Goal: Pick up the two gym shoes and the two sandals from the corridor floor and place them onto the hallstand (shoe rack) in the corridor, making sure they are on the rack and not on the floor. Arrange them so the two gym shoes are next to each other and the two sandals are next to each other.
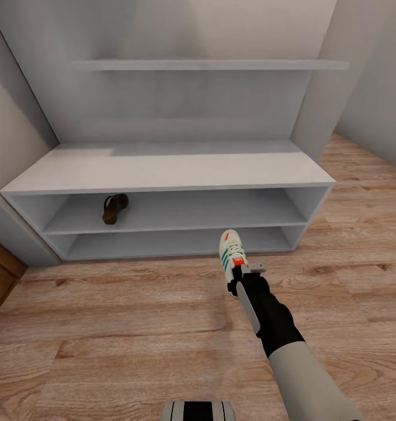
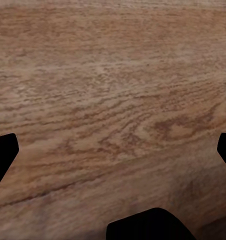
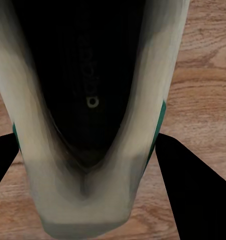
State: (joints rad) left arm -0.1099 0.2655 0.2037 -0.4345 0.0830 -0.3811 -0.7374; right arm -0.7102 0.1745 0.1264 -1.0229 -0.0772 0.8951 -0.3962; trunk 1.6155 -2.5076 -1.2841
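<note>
With its fingers closed on the heel of a gym shoe (image 1: 232,255) held just before the hallstand (image 1: 163,169), the right hand (image 1: 245,279) needed a level push onto a shelf, well right of the sandal (image 1: 114,208).

Gym shoe (image 1: 232,252): white, green side stripes, red tongue label. Sandal (image 1: 114,208): dark reddish-brown. Hallstand (image 1: 163,169): pale grey. Corridor floor (image 1: 134,327): warm brown wood-grain planks. Right arm (image 1: 280,327): black, then off-white.
</note>
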